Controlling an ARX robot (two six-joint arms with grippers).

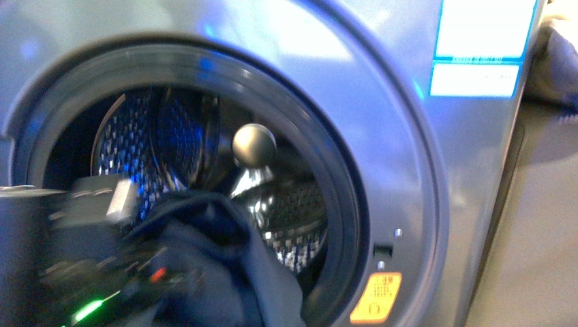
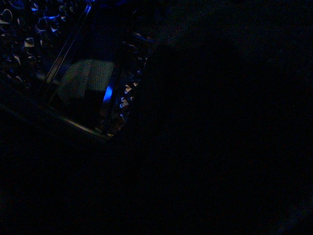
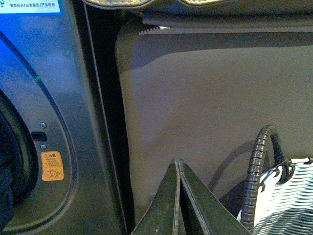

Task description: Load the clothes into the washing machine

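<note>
Clothes [image 1: 225, 266] drape from the washer [image 1: 409, 170] by the blurred left gripper [image 1: 129, 272], jaws unclear; right gripper [image 3: 178, 196] has jaws pressed together, empty.

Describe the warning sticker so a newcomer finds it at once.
Start at the silver-grey washing machine and its round dark-rimmed porthole. Just outside the rim's lower right, below the small latch slot, sits the warning sticker. It is the only orange-yellow patch; the label high above is blue and white.

Left arm [image 1: 41, 238]: black blurred housing, green light, small red mark.
Right claw [image 3: 178, 166]: two dark tapered fingers.
</note>
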